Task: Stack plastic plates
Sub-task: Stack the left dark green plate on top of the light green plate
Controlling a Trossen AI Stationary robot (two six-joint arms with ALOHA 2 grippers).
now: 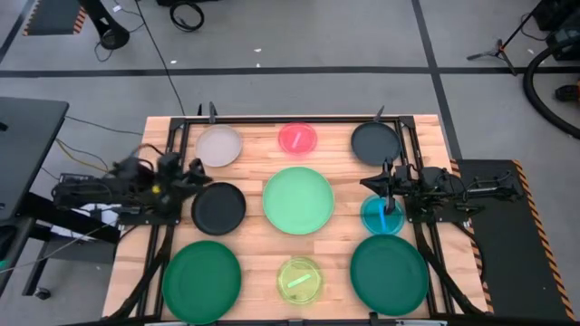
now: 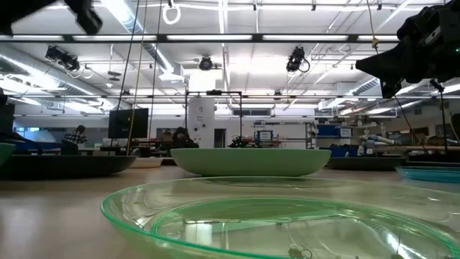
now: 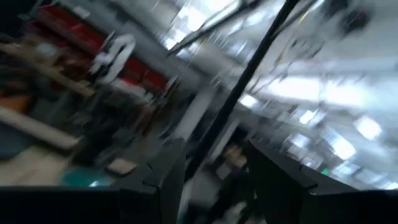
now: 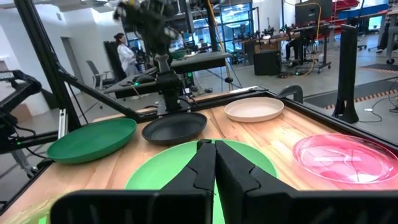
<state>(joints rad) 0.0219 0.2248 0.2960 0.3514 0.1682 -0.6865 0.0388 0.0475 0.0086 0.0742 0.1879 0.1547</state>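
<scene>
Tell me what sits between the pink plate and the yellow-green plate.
In the high view, the light green plate lies at the table's middle, directly between the pink plate and the yellow-green plate. It touches neither one.

No readable text — no labels, no numbers.

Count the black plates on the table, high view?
2. One black plate sits in the middle row on the left, beside the left arm. The other black plate is in the far row at right. None looks hidden.
</scene>
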